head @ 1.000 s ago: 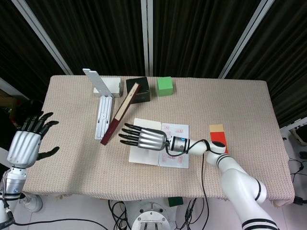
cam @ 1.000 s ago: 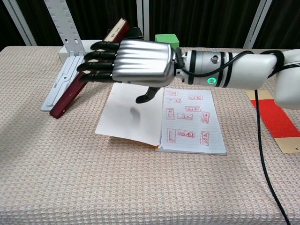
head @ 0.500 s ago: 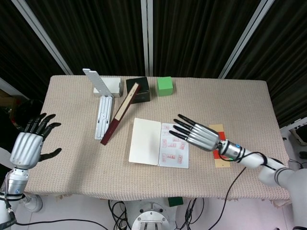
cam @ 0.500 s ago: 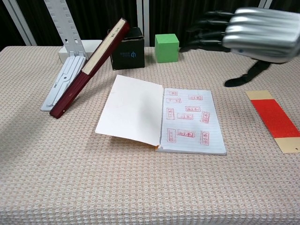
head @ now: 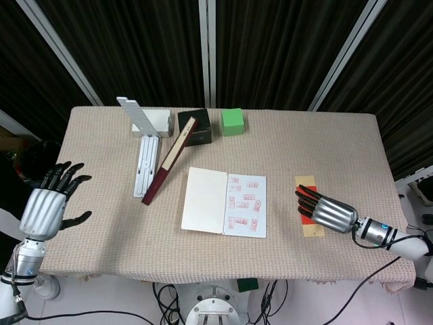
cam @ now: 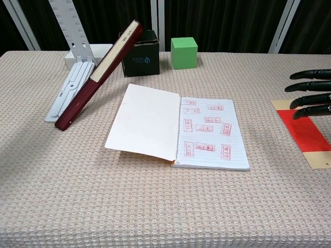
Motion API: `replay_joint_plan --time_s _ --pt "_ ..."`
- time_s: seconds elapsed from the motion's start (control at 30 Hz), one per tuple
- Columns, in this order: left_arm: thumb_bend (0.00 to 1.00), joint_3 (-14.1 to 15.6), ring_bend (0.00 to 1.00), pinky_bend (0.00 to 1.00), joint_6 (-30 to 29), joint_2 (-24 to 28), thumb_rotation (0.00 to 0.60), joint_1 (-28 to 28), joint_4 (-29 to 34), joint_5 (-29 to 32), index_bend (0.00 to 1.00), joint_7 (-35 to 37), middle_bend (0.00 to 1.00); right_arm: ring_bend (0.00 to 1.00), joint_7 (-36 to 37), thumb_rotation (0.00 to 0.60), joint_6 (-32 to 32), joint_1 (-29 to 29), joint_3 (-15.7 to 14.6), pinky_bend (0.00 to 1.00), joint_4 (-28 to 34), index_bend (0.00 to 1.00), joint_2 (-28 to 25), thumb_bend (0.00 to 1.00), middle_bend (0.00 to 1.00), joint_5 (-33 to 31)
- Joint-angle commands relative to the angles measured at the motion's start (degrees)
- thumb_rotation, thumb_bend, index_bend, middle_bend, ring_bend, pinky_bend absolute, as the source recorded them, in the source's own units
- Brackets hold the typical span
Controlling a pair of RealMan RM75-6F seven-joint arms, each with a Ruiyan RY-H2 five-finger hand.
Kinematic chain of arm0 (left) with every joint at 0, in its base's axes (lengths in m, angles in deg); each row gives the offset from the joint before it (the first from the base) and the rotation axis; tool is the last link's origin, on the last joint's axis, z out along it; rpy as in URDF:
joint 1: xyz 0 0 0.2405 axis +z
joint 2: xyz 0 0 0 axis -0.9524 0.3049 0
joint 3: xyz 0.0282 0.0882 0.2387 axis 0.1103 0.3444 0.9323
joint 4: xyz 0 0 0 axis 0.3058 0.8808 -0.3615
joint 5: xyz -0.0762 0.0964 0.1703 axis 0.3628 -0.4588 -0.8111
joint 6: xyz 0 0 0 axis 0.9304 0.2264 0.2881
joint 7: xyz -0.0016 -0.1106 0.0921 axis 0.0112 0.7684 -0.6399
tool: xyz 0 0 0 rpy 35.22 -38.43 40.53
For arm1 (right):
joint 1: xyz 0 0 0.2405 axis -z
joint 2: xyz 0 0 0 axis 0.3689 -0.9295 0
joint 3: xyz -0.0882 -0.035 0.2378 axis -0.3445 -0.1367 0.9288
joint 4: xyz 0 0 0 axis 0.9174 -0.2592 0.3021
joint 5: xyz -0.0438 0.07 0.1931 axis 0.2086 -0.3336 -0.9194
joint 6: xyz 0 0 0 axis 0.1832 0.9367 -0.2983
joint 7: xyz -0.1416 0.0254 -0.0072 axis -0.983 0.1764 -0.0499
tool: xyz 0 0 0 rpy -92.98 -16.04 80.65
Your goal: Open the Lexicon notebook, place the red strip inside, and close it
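Observation:
The notebook [head: 225, 210] [cam: 178, 133] lies open in the middle of the table, a blank page on the left and a lined page with red stamps on the right. The red strip [cam: 304, 132] [head: 312, 227] with tan ends lies flat to its right. My right hand [head: 326, 210] hovers over the strip, fingers extended and apart, holding nothing; only its fingertips [cam: 309, 97] show at the chest view's right edge. My left hand [head: 46, 208] hangs open over the table's left edge.
A dark red book [head: 168, 162] [cam: 97, 76] leans against a black box [head: 198, 128]. A white folding stand [head: 143, 145] and a green cube [head: 233, 121] [cam: 184, 52] sit at the back of the table [head: 108, 223].
My right hand has left the notebook's left page and swung right, and now hovers over the red strip. The notebook stays open. My left hand shifted slightly.

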Motion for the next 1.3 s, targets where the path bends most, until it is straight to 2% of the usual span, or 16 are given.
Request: replay_joint_plan --time_s 0.03,0.37,0.73,0.8,0.93,1.13,1.3 --pt "0.02 0.1 0.08 0.12 -0.1 -0.1 0.6 0.2 0.0 0.1 0.27 -0.1 0.13 0.01 3.0 0.6 -1.1 2.2 -0.2 0.0 -5.1 0.22 2.6 0.05 0.18 0.4" --pt "0.02 0.1 0.08 0.12 0.2 -0.3 0.6 0.2 -0.2 0.4 0.27 0.4 0.13 0.01 8.7 0.6 0.2 5.6 2.4 0.0 -17.3 0.19 10.4 0.04 0.16 -1.0" --pt "0.02 0.0 0.08 0.12 0.1 0.0 0.6 0.3 0.0 0.7 0.27 0.6 0.13 0.01 12.3 0.6 -0.5 4.9 2.5 0.0 -23.2 0.2 14.9 0.04 0.16 -0.3" --pt "0.02 0.0 0.08 0.12 0.0 -0.1 0.6 0.4 -0.1 0.6 0.27 0.7 0.13 0.01 12.7 0.6 -0.5 4.8 2.3 0.0 -23.7 0.21 15.1 0.07 0.16 0.0" --pt "0.02 0.1 0.08 0.12 -0.2 0.0 0.6 0.6 -0.3 0.5 0.27 0.9 0.13 0.02 13.3 0.6 0.0 5.1 2.2 0.0 -24.9 0.32 15.4 0.17 0.18 0.2" --pt "0.02 0.0 0.08 0.12 0.1 -0.2 0.6 0.4 -0.6 0.4 0.27 1.2 0.13 0.02 14.5 0.6 1.4 5.7 2.8 0.0 -26.4 0.38 16.2 0.18 0.2 -0.5" --pt "0.02 0.0 0.08 0.12 0.3 -0.3 0.6 0.2 -0.7 0.4 0.27 1.2 0.13 0.02 14.7 0.6 1.8 5.7 3.0 0.0 -27.5 0.39 16.8 0.21 0.21 -0.6"
